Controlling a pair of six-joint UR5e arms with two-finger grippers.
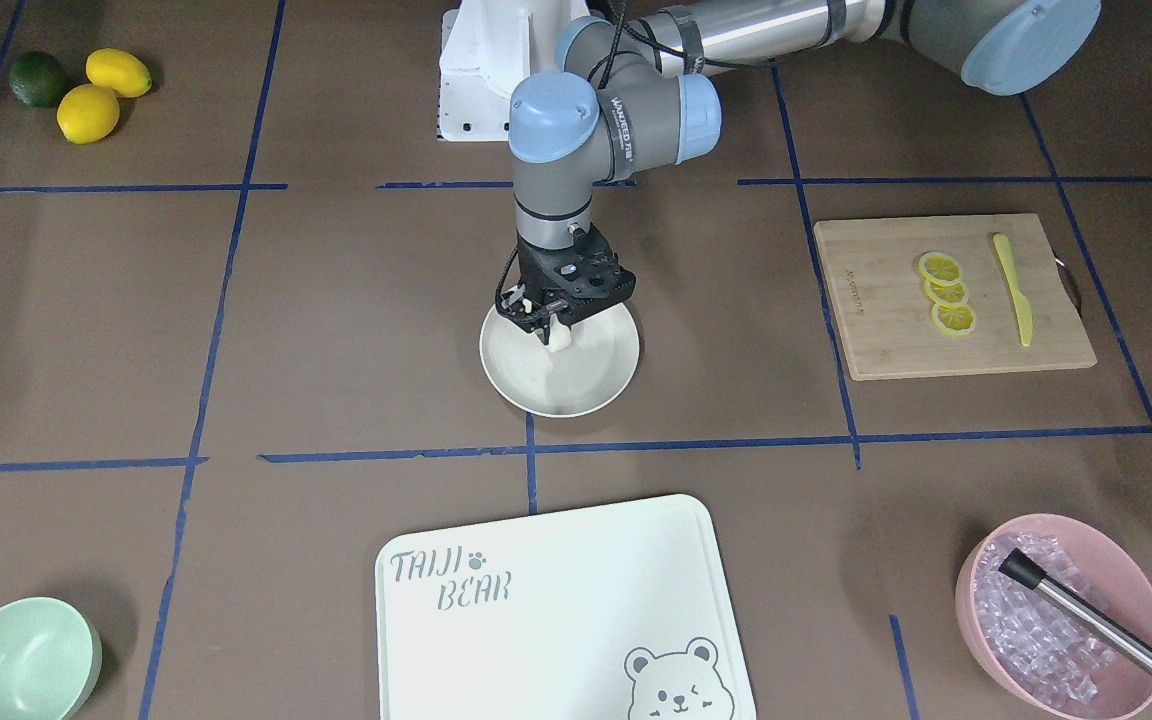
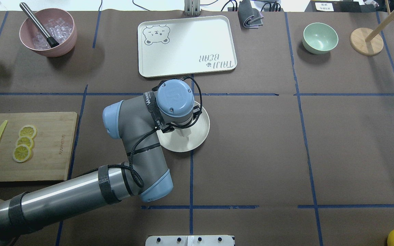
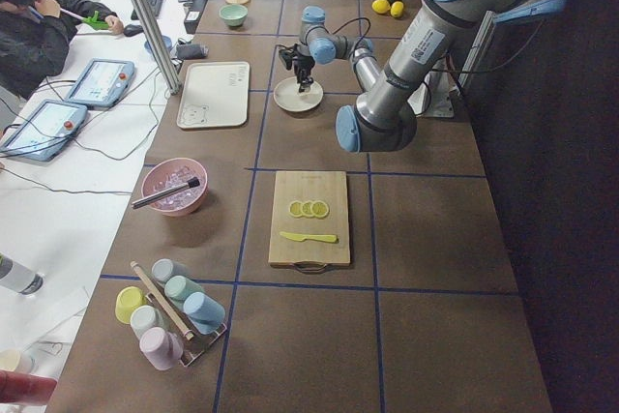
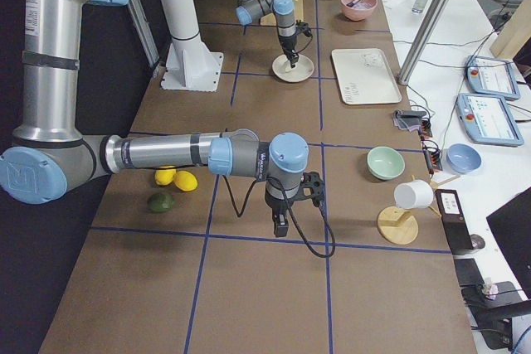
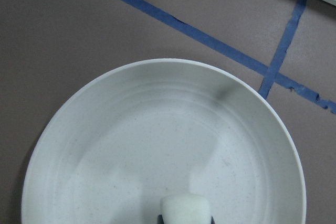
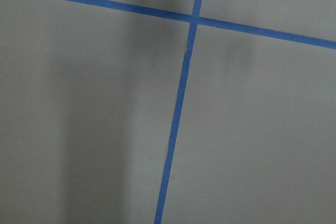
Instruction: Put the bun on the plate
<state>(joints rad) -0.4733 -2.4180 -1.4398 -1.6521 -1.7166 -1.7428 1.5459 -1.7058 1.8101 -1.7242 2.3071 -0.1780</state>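
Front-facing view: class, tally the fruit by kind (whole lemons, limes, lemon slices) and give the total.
Whole lemons: 2
Limes: 1
Lemon slices: 3
Total: 6

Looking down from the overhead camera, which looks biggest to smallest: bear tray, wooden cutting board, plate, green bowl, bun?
1. bear-print tray and wooden cutting board: too alike to rank
2. plate
3. mint green bowl
4. bun
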